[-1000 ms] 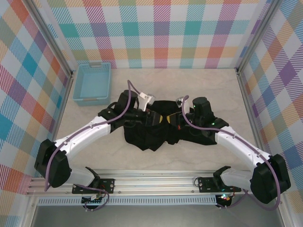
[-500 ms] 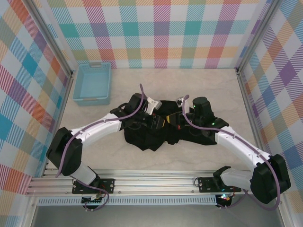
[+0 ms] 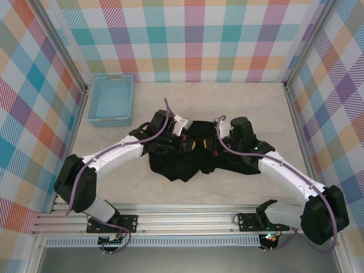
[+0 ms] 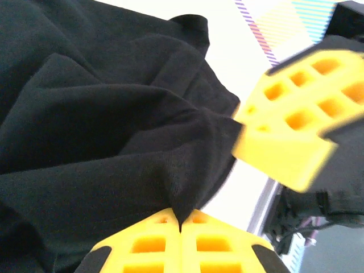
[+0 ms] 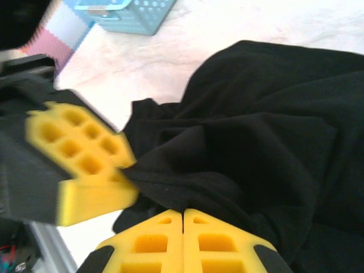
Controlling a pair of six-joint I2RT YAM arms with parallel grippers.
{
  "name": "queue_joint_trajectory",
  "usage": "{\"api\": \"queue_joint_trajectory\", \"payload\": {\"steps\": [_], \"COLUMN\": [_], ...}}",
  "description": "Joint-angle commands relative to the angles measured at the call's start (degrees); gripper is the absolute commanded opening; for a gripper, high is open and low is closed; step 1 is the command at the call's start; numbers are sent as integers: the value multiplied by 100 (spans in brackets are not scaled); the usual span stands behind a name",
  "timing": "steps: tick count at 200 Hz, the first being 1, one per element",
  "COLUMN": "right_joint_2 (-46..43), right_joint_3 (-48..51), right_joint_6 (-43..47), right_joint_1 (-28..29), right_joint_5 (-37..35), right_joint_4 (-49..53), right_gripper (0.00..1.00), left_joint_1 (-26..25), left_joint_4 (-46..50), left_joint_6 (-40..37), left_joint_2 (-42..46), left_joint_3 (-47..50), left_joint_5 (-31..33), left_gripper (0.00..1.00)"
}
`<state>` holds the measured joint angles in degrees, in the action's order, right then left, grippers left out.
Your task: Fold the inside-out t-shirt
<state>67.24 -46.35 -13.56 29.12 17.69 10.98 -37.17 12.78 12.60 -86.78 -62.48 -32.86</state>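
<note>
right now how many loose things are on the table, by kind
t-shirt: 1
basket: 1
total: 2

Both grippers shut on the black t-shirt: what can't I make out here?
Top external: middle of the black cloth t-shirt, covered by the left arm and right arm; collar and sleeves lost in dark folds.
Left wrist: right gripper blurred.
Right wrist: left gripper blurred; light blue plastic basket cut off by top edge.
</note>
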Motion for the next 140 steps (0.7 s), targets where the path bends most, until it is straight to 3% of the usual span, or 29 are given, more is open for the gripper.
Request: {"api": "queue_joint_trajectory", "payload": {"steps": [1, 28, 49, 82, 116, 140], "right_joint_2": [180, 466, 254, -510, -704, -331], "right_joint_3": [-480, -811, -722, -220, 42, 44], "right_joint_6": [421, 604, 618, 874, 834, 549], "right_joint_1": [161, 401, 402, 411, 557, 723], "right_joint_5": [-810, -1534, -1545, -337, 1425, 1564], "right_joint_4": [485, 883, 809, 165, -593, -933], "right_gripper": [0, 12, 24, 38, 40, 40], "left_joint_1": [112, 205, 303, 407, 456, 474], "left_joint_4": [678, 776, 744, 698, 708, 780], "left_joint_6": [60, 711, 1153, 1536, 1725, 1806], "left_joint_2": [469, 501, 527, 574, 547, 609], "left_joint_3": [-437, -667, -745, -898, -1083, -1205], "left_joint_5": [-641, -982, -964, -972, -1198, -1299], "left_gripper": [0, 0, 0, 0, 0, 0]}}
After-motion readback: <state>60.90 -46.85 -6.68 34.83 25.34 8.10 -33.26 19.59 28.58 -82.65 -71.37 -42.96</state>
